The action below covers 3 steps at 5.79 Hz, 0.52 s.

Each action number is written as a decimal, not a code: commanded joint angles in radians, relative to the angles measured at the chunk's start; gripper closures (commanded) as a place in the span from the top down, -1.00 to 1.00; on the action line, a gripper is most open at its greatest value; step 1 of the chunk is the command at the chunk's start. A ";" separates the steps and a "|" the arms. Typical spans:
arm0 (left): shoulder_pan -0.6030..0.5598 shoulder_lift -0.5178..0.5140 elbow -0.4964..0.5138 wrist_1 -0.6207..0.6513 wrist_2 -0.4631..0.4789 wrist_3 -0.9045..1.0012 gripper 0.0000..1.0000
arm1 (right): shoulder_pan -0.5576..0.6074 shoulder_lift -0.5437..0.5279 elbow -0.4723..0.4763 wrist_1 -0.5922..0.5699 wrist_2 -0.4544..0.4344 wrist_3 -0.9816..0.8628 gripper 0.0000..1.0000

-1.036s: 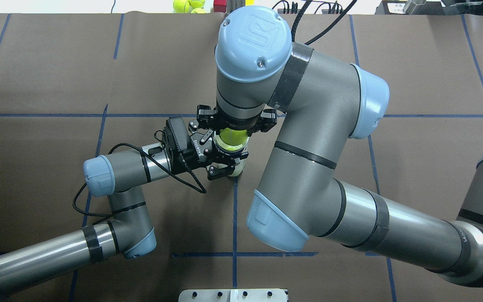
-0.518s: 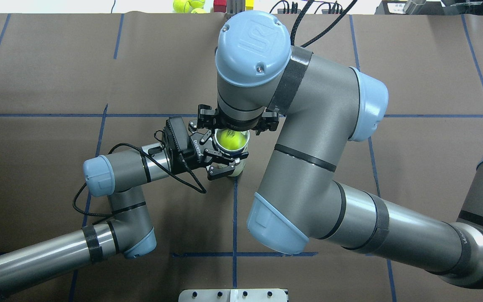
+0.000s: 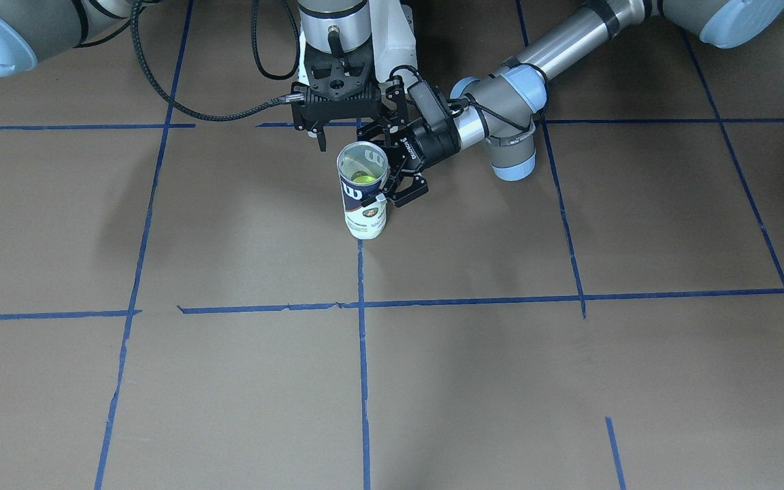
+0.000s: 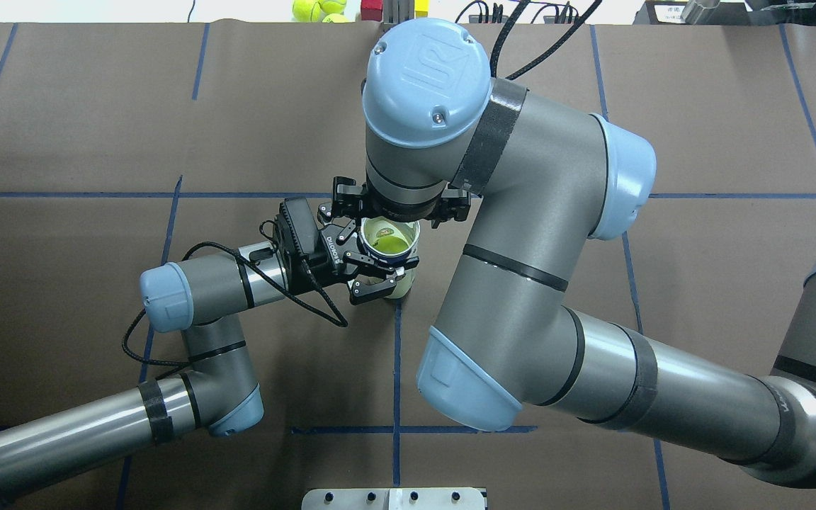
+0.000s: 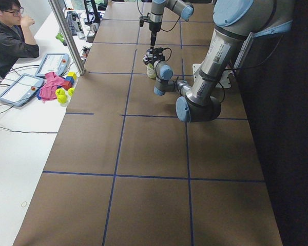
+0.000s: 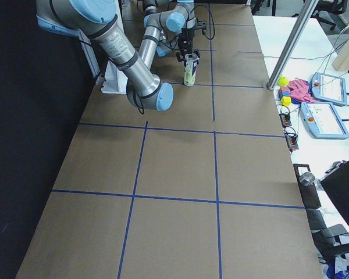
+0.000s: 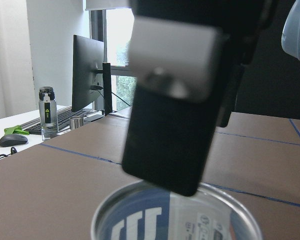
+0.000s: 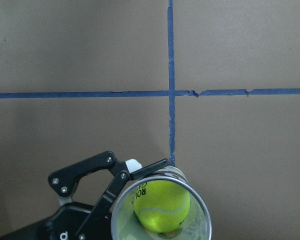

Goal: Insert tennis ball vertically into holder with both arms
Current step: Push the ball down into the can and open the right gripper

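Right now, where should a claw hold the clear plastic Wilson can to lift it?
Probably its upper cylindrical wall, from the side, jaws level, as the left claw does: the clear plastic tennis-ball can stands upright and its open mouth offers only a thin rim.

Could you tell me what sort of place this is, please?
Probably a robotics lab in an office: a table gridded with blue tape, an operator seated by teach pendants, and a monitor near a window.
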 commanded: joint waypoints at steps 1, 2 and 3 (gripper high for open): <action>0.000 0.000 -0.007 -0.009 -0.001 -0.001 0.76 | 0.023 -0.026 0.036 0.000 0.013 -0.062 1.00; 0.000 0.000 -0.032 -0.009 0.000 -0.001 0.83 | 0.089 -0.094 0.083 0.000 0.076 -0.143 1.00; 0.003 0.032 -0.061 -0.009 0.000 -0.001 0.93 | 0.149 -0.145 0.099 0.003 0.128 -0.226 1.00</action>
